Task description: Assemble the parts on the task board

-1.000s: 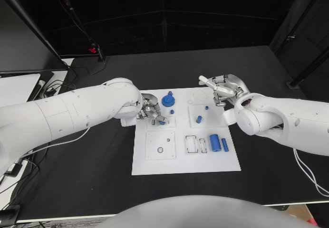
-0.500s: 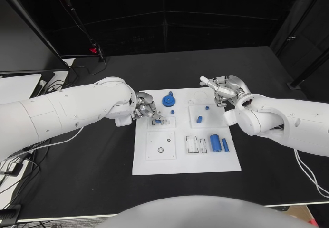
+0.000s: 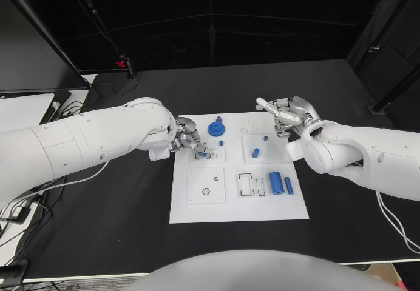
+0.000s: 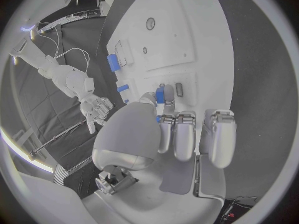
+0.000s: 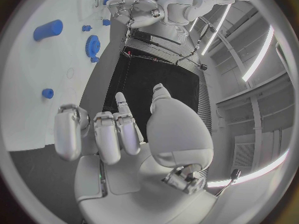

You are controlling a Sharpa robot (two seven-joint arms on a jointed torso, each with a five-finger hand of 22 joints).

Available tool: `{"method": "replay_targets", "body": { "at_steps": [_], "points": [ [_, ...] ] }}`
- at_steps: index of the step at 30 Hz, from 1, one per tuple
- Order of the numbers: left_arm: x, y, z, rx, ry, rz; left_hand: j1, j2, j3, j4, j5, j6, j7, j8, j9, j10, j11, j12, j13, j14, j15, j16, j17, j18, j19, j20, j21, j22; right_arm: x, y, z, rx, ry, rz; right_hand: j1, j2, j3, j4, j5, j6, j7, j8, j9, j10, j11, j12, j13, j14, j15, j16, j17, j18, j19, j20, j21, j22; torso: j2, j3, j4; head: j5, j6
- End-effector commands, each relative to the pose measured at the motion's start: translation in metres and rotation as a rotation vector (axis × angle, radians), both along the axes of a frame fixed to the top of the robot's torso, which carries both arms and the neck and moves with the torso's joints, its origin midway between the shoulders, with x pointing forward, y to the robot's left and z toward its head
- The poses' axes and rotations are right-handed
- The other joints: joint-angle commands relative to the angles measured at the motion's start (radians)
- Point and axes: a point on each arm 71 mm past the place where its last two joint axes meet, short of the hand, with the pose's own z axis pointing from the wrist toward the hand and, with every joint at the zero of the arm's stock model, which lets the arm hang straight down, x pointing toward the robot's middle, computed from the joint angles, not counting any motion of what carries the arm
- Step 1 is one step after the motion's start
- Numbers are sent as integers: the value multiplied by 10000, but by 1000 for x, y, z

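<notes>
One small blue part (image 4: 160, 94) pinched by left hand (image 3: 187, 143) fingers (image 4: 176, 134), right hand (image 3: 284, 115) fingers spread.

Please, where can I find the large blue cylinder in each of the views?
Head view: large blue cylinder lies on the task board, beside the slotted frames.
Left wrist view: beyond the fingers, beside those frames.
Right wrist view: not in sight.
Shared landmark: the left hand pinching a small blue part.
</notes>
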Motion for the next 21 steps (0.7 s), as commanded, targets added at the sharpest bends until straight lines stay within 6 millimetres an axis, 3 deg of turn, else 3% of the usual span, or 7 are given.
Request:
{"method": "replay_targets", "body": {
  "at_steps": [1,21],
  "points": [
    [0,0,-1,67,37,139,1072,909,273,-172,76,157,-90,-50,13,1092,-35,-61,2611,1037,-86,8,2634,-63,1061,34,31,2635,0,1,1,37,-63,-8,9,74,-18,-32,63,-29,39,4,-15,1076,70,25,2632,1021,65,24,2635,98,-35,56,-55,1995,-3,1,-5,-28,-14],
    [-1,-10,-5,135,-45,-47,1160,792,570,-173,79,193,-85,-131,112,1092,-35,-61,2611,1037,-114,8,2634,-63,1061,121,31,2635,0,1,0,45,-45,20,5,88,-21,-31,65,-32,40,5,-15,1076,71,25,2632,1021,66,24,2635,98,-35,57,-55,1995,0,0,0,0,-41]
  ]
}}
